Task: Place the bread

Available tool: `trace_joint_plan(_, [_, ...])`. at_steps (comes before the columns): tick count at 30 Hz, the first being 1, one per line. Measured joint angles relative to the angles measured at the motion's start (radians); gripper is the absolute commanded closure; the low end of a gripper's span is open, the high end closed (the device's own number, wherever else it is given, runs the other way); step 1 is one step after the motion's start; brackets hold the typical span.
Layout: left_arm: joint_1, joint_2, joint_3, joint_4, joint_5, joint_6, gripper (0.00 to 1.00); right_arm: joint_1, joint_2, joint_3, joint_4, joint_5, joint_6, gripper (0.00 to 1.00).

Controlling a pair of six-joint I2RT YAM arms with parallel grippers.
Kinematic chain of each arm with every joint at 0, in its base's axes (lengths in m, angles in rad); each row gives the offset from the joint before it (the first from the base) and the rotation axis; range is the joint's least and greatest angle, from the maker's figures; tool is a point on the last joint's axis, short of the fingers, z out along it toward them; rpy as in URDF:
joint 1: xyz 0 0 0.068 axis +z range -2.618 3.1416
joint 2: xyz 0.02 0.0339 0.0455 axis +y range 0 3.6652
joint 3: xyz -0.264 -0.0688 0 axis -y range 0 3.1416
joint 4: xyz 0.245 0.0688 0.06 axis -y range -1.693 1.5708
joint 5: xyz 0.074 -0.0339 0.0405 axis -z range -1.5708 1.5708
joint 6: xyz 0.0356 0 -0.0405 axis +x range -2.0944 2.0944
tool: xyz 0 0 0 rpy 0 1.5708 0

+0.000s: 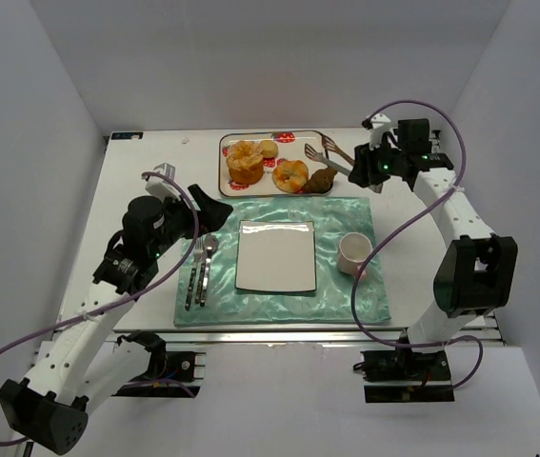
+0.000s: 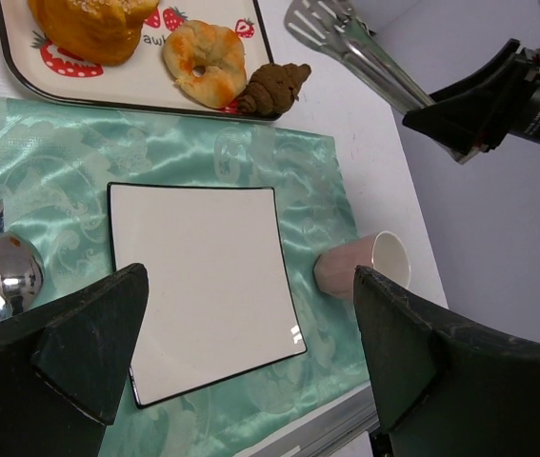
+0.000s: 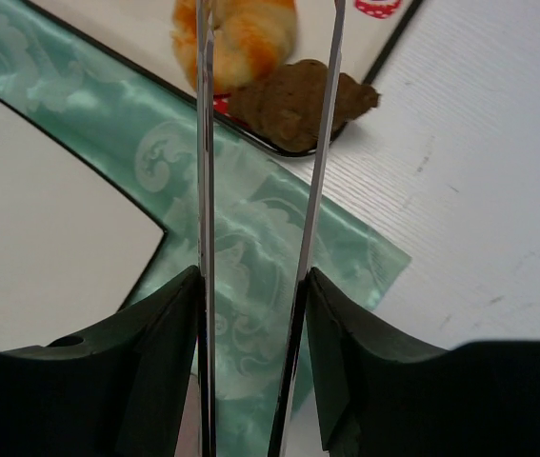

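Note:
Several breads lie on the strawberry-print tray (image 1: 224,164): a big golden bun (image 1: 244,162), a ring-shaped roll (image 1: 290,175) and a dark brown bread (image 1: 321,180) at the tray's right corner. My right gripper (image 1: 370,169) is shut on metal tongs (image 1: 334,160). In the right wrist view the tongs (image 3: 206,143) stand with their arms apart, above the brown bread (image 3: 293,105) and not touching it. The white square plate (image 1: 276,255) lies bare on the green placemat (image 1: 346,219). My left gripper (image 2: 250,362) hangs open to the left of that plate (image 2: 203,276), holding nothing.
A pink cup (image 1: 353,252) stands upright on the mat, right of the plate. A fork and spoon (image 1: 198,271) lie on the mat left of the plate. White walls close in the table on three sides.

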Motion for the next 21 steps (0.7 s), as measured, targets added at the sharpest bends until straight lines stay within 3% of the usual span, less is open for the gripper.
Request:
trace_joint_plan(11, [0.000, -0.031, 0.000, -0.039, -0.024, -0.002, 0.02, 0.100, 0.202, 0.112, -0.023, 0.019, -0.003, 0.49])
trace_joint_plan(21, [0.000, -0.072, 0.000, -0.050, -0.045, -0.025, 0.02, 0.122, 0.261, 0.138, -0.047, 0.086, -0.010, 0.47])
